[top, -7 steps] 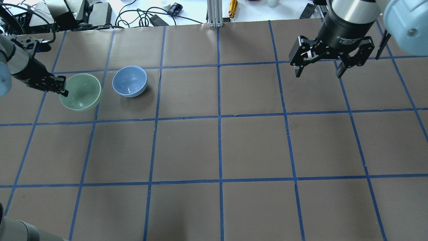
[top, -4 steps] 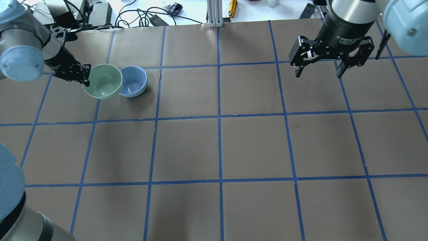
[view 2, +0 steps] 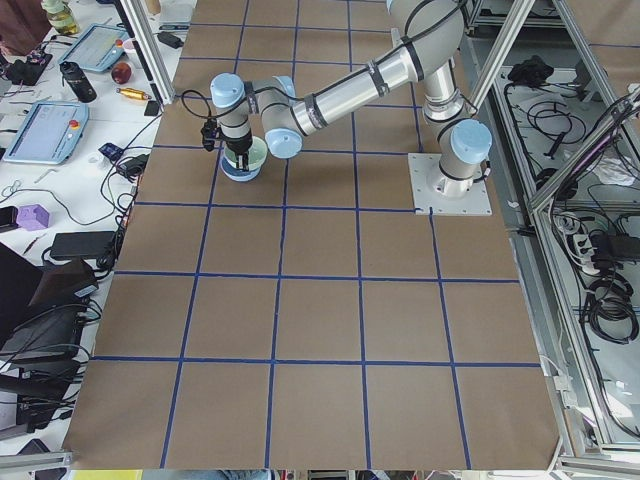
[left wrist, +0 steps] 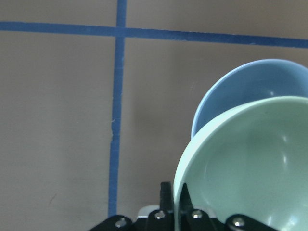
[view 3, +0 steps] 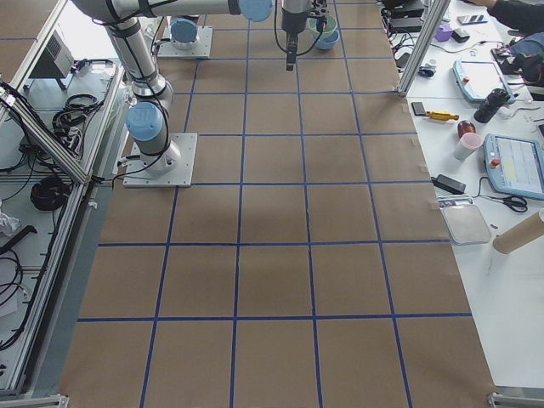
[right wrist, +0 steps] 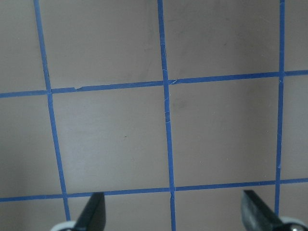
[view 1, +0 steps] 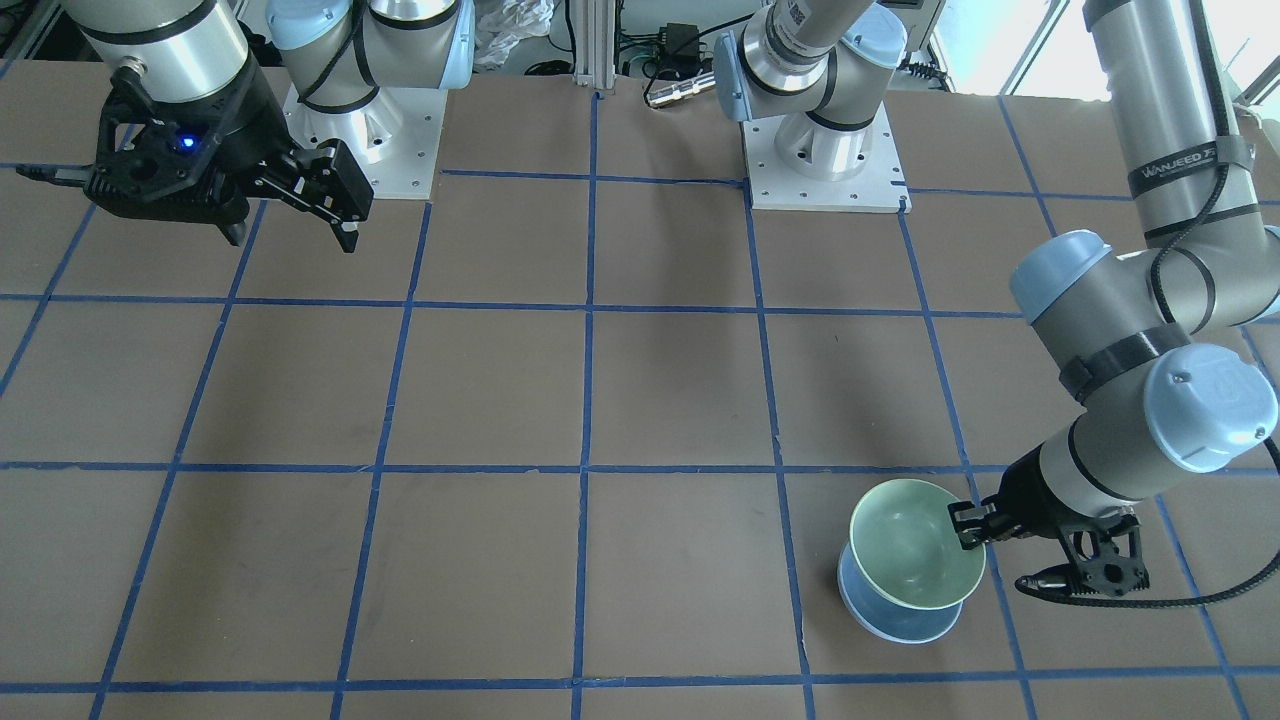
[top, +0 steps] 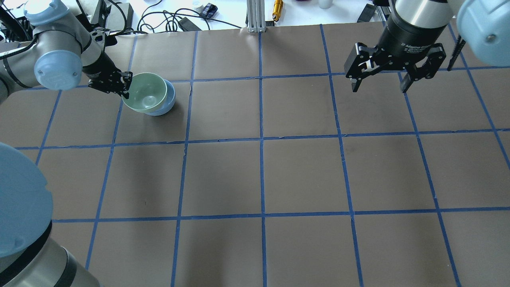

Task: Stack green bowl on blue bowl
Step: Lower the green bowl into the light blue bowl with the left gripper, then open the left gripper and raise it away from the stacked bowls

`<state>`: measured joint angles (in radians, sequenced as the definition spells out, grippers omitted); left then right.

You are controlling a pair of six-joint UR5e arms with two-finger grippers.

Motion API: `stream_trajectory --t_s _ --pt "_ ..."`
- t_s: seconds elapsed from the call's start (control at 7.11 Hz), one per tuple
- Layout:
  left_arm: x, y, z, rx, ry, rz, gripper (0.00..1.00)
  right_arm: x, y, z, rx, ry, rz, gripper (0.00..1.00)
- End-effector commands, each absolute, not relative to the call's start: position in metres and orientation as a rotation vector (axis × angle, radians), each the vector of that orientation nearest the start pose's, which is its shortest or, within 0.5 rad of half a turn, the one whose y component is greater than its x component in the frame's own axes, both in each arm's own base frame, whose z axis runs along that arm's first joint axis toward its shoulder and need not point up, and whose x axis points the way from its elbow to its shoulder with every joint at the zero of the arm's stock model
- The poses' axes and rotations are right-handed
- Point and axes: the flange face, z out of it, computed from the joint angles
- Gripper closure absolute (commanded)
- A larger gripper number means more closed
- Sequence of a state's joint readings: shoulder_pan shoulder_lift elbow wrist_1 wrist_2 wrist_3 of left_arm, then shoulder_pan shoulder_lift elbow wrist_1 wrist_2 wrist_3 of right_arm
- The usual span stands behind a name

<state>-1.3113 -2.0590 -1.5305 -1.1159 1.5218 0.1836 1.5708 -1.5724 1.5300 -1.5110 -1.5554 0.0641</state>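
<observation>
The green bowl [top: 145, 92] hangs over the blue bowl [top: 167, 104], which stands on the table at the far left. My left gripper [top: 124, 88] is shut on the green bowl's left rim. In the front-facing view the green bowl [view 1: 915, 556] sits above the blue bowl [view 1: 895, 618], with the left gripper [view 1: 968, 528] pinching its rim. In the left wrist view the green bowl [left wrist: 250, 163] overlaps most of the blue bowl [left wrist: 240, 91]. I cannot tell whether the bowls touch. My right gripper [top: 378, 85] is open and empty, high at the far right.
The brown table [top: 263, 175] carries a grid of blue tape. Cables and small tools [top: 179, 16] lie beyond its far edge. The arm bases [view 1: 825, 150] stand at the robot's side of the table.
My left gripper has carried the green bowl to the right, from beside the blue bowl to over it. The right arm has not moved.
</observation>
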Motion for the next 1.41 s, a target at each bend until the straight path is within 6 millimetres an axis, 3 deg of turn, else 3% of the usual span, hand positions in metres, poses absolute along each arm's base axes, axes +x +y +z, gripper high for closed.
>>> stream_trajectory --t_s 0.0,0.14,0.28,0.42,0.7,0.84,1.12,1.27 --pt "0.032 -0.668 0.262 -0.125 3.186 -0.012 0.84 0.135 -0.489 0.503 0.101 3.125 0.027 0.0" --pt "0.032 -0.668 0.262 -0.125 3.186 -0.012 0.52 0.135 -0.489 0.502 0.099 3.125 0.029 0.0" --pt "0.032 -0.667 0.26 -0.166 3.185 -0.003 0.26 0.135 -0.489 0.503 0.099 3.125 0.027 0.0" --pt "0.032 -0.668 0.262 -0.169 3.185 -0.008 0.17 0.135 -0.489 0.502 0.099 3.125 0.029 0.0" --pt "0.026 -0.666 0.276 -0.166 3.183 -0.034 0.1 0.135 -0.489 0.503 0.099 3.125 0.027 0.0" --pt "0.011 -0.661 0.297 -0.13 3.175 -0.075 0.04 0.135 -0.489 0.503 0.099 3.125 0.027 0.0" --pt "-0.056 -0.631 0.343 -0.155 3.166 0.006 0.01 0.135 -0.489 0.502 0.099 3.125 0.029 0.0" --pt "-0.076 -0.611 0.37 -0.185 3.165 0.037 0.0 0.135 -0.489 0.503 0.099 3.125 0.027 0.0"
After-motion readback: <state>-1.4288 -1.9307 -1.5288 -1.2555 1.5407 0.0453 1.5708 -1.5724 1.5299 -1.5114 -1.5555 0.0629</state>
